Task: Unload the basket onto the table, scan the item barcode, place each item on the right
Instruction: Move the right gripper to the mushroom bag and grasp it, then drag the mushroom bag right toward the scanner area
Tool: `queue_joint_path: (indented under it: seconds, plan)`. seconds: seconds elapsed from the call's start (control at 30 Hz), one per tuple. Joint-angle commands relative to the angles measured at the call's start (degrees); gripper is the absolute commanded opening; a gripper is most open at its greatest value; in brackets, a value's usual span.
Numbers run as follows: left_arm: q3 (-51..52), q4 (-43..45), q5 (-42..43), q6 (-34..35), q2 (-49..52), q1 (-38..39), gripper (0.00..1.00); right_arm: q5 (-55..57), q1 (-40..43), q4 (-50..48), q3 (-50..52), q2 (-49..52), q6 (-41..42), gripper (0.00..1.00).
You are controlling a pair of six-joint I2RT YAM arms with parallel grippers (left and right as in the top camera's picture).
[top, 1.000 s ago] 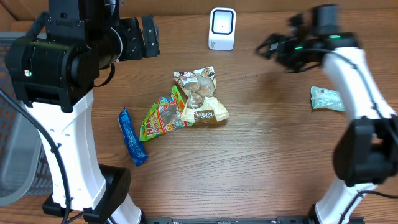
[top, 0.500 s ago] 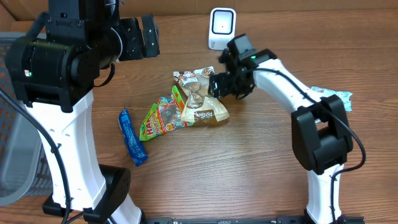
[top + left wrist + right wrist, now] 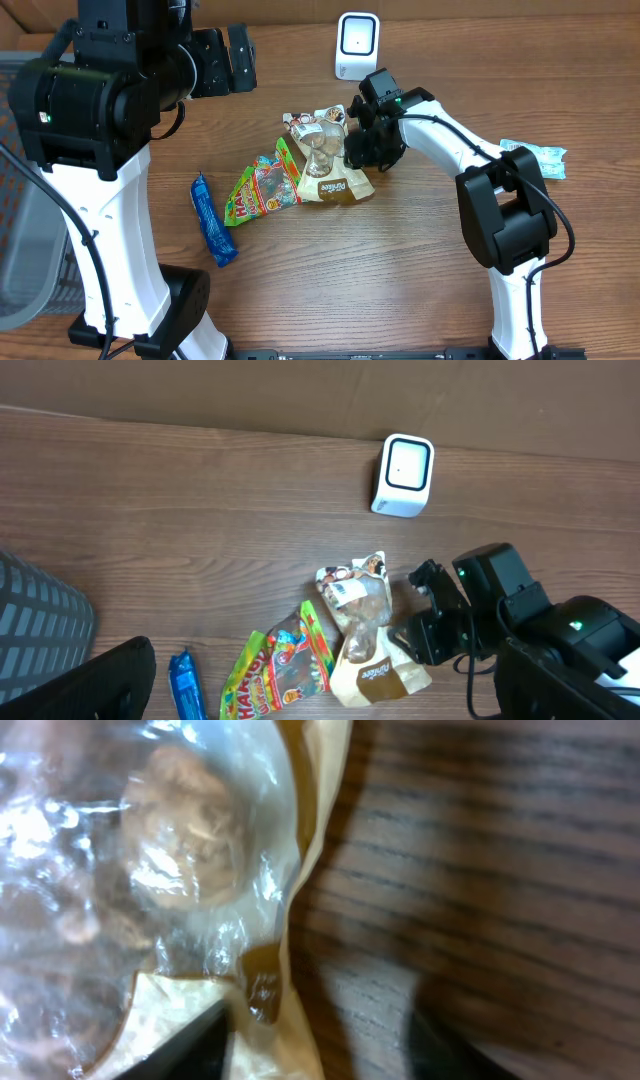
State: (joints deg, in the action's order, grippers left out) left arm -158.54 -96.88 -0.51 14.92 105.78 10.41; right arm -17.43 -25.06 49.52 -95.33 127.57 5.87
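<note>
Brown wooden table [image 3: 420, 260] | left gripper [image 3: 232, 58]: fingers spread, empty | right gripper [image 3: 360, 153]: at clear-and-tan plastic snack bag [image 3: 322, 150] edge, grip impossible to tell

**Overhead view.** We look straight down on the bench [image 3: 420, 260] from a fixed, distant point that takes in the whole working area.

**Left wrist view.** We look down from high over the bench's left side, tilted toward the white scanner [image 3: 405, 475], the tan snack bag [image 3: 362, 630] and the right gripper [image 3: 412, 635]. The overhead view shares all three.

**Right wrist view.** We sit almost against that same bag. Its clear film, tan edge and the wood grain beside it fill the frame.
</note>
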Motion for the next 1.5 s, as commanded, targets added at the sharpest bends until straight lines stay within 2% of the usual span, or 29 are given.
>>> queue_joint_path:
  seconds: [0.0, 0.1, 0.33, 0.57, 0.63, 0.7, 0.73, 1.0, 1.1, 1.3, 1.33, 1.47]
  plan:
    - [-0.1, 0.1, -0.3, 0.1, -0.1, 0.1, 1.0, 0.7, 0.0, 0.4, 1.3, 1.3, -0.4, 0.33]
    - [-0.1, 0.1, -0.3, 0.1, -0.1, 0.1, 1.0, 0.6, 0.0, 1.2, 1.3, 1.3, -0.4, 0.31]
    - [-0.1, 0.1, -0.3, 0.1, -0.1, 0.1, 1.0, -3.3, 0.0, 3.7, 1.3, 1.3, -2.0, 0.37]
    - [-0.1, 0.1, -0.3, 0.1, -0.1, 0.1, 1.0, -4.1, -0.5, -1.8, 1.3, 1.5, -2.8, 0.36]
    - [-0.1, 0.1, -0.3, 0.1, -0.1, 0.1, 1.0, -4.0, -1.2, -2.8, 1.4, 1.5, -4.1, 0.27]
    - [-0.1, 0.1, -0.3, 0.1, -0.1, 0.1, 1.0, -2.9, -1.5, -2.3, 1.4, 1.5, -4.9, 0.09]
    - [-0.1, 0.1, -0.3, 0.1, -0.1, 0.1, 1.0, -2.3, -1.6, -1.9, 1.4, 1.5, -4.9, 0.04]
    - [-0.1, 0.1, -0.3, 0.1, -0.1, 0.1, 1.0, 1.6, 1.2, 3.7, 0.3, 0.0, -4.9, 0.04]
    - [-0.1, 0.1, -0.3, 0.1, -0.1, 0.1, 1.0, 6.0, 3.8, 7.9, -0.5, -3.0, -4.9, 0.04]
    - [-0.1, 0.1, -0.3, 0.1, -0.1, 0.1, 1.0, 17.2, 7.7, 16.7, -0.9, -9.4, -10.9, 0.04]
    - [-0.1, 0.1, -0.3, 0.1, -0.1, 0.1, 1.0, 19.8, 8.2, 17.8, -0.9, -9.7, -10.9, 0.07]
    - [-0.1, 0.1, -0.3, 0.1, -0.1, 0.1, 1.0, 23.2, 9.4, 19.0, -0.9, -9.9, -10.2, 0.65]
